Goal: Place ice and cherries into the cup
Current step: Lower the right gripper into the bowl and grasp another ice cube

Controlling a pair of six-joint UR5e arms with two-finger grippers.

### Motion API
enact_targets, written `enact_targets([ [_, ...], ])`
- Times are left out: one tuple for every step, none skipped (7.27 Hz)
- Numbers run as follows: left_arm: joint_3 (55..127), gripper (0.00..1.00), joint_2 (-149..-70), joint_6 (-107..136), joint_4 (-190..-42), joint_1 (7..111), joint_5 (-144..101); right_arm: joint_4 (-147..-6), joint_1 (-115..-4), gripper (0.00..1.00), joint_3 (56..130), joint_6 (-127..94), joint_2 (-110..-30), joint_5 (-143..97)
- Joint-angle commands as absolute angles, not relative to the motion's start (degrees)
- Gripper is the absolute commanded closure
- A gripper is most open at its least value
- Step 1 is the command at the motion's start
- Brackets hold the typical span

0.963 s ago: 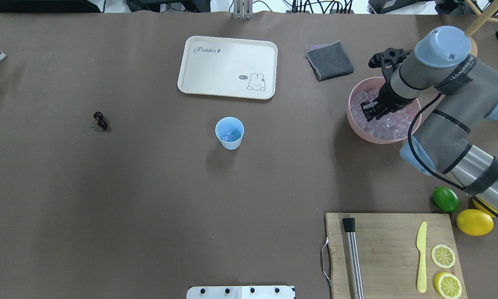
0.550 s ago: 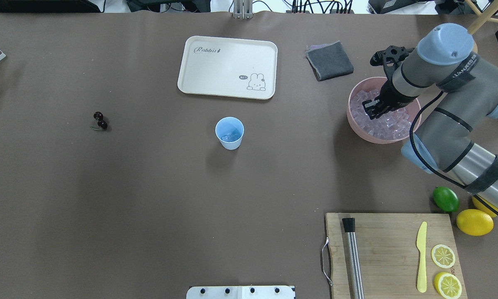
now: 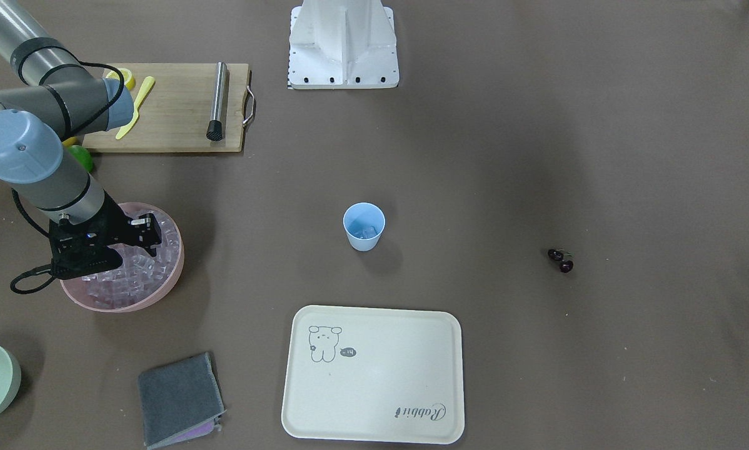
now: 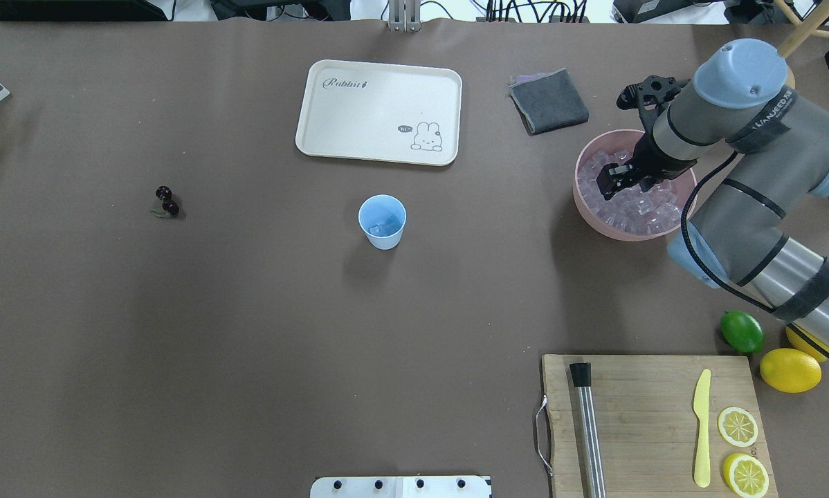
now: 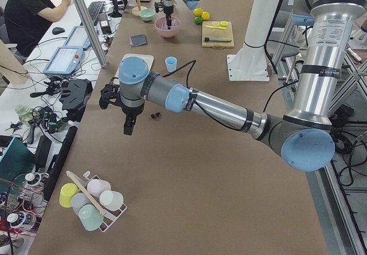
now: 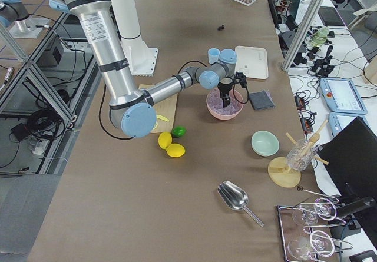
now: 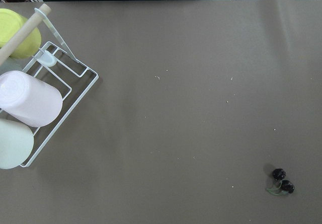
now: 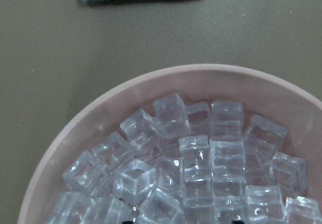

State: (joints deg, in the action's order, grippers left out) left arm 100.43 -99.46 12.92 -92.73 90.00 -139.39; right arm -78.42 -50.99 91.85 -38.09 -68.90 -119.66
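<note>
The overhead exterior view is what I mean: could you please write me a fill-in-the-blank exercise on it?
The right gripper hangs over the pink bowl, which holds clear ____ cubes. The cup is light ____ in colour. The cherries lie on the view's ____ side of the cup. The knife on the cutting board is ____.
Missing words: ice, blue, left, yellow.

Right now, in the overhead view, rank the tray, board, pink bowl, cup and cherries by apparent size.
1. board, partly cut off by the frame
2. tray
3. pink bowl
4. cup
5. cherries
No two look alike in size.
</note>
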Motion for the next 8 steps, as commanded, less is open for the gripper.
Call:
enact_targets([
  [100.46, 0.02, -99.49, 12.92, -92.81, 90.0, -139.39, -78.05, -50.98, 0.36, 91.67, -37.62, -68.91, -119.53],
  [100.2, 0.02, -99.58, 12.92, -92.81, 90.0, -139.39, -77.79, -50.89, 0.36, 91.67, -35.7, -68.47, -118.92],
  [100.2, 0.02, -99.58, 12.92, -92.81, 90.0, -139.39, -77.78, -50.98, 0.35, 91.76, -30.29, -68.38, -118.22],
  [100.28, 0.02, -99.58, 12.92, -92.81, 90.0, -139.48, -77.78, -50.98, 0.3, 91.76, -25.1, -68.38, -116.73],
  [100.28, 0.02, -99.58, 12.92, -92.81, 90.0, -139.4, -77.7, -50.89, 0.29, 91.58, -22.7, -68.47, -116.63],
  [100.37, 0.02, -99.58, 12.92, -92.81, 90.0, -139.39, -77.52, -50.89, 0.27, 91.67, -21.37, -68.29, -116.72],
  [99.94, 0.02, -99.58, 12.92, -92.81, 90.0, -139.39, -77.52, -50.8, 0.28, 92.02, -21.36, -68.2, -117.07],
  [99.84, 0.02, -99.67, 12.92, -92.9, 90.0, -139.39, -77.52, -50.89, 0.34, 92.11, -21.36, -68.29, -117.16],
])
